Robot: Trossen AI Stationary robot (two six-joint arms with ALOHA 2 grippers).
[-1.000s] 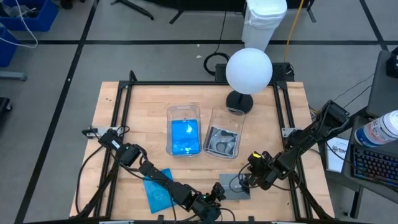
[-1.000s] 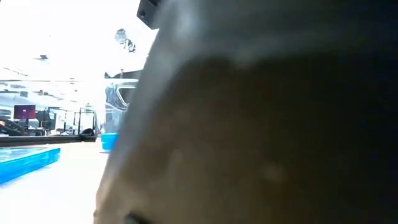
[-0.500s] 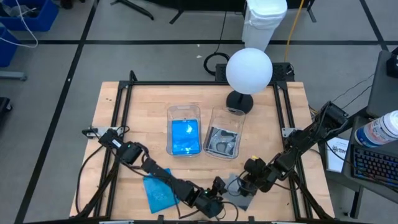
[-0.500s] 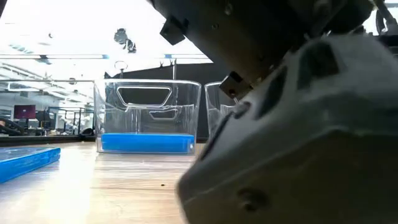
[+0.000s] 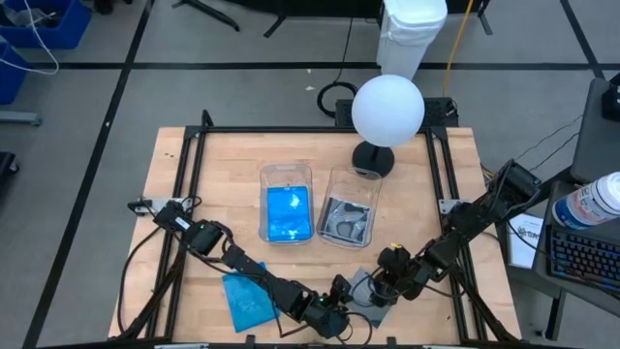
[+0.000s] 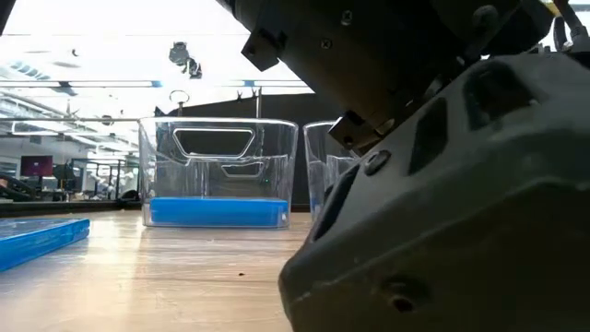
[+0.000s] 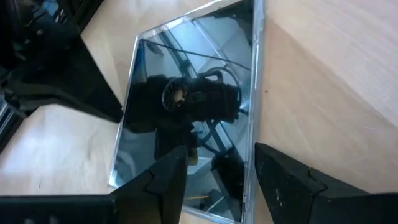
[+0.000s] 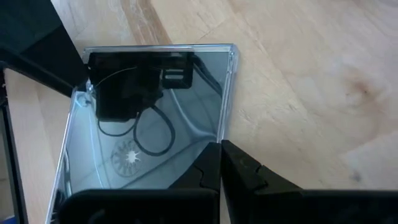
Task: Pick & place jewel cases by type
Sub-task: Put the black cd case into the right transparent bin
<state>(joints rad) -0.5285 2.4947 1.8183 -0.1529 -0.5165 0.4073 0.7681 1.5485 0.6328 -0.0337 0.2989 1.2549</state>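
The wooden bench (image 5: 223, 165) fills the middle of the high view, with a white globe lamp (image 5: 387, 110) at its upper right. At the bench's centre stand two clear tubs: the left tub (image 5: 287, 202) holds blue jewel cases, the right tub (image 5: 348, 220) holds grey ones. A loose blue jewel case (image 5: 246, 299) lies flat at the lower left of the bench. The grey jewel case (image 5: 374, 290) sits at the lower centre edge, and both arms crowd it. The left end effector (image 7: 216, 177) has its fingers spread astride the case's near edge, apparently not yet clamped. The right end effector (image 8: 221, 168) is pressed together, its tip resting on or just at the case's opposite edge, seemingly bracing it. The risk lies in that thin, glossy case: if the left fingers close before the edge is truly between them, it may skid along the bench or pop out. The two arms are also near enough to each other to knock together during a lift.
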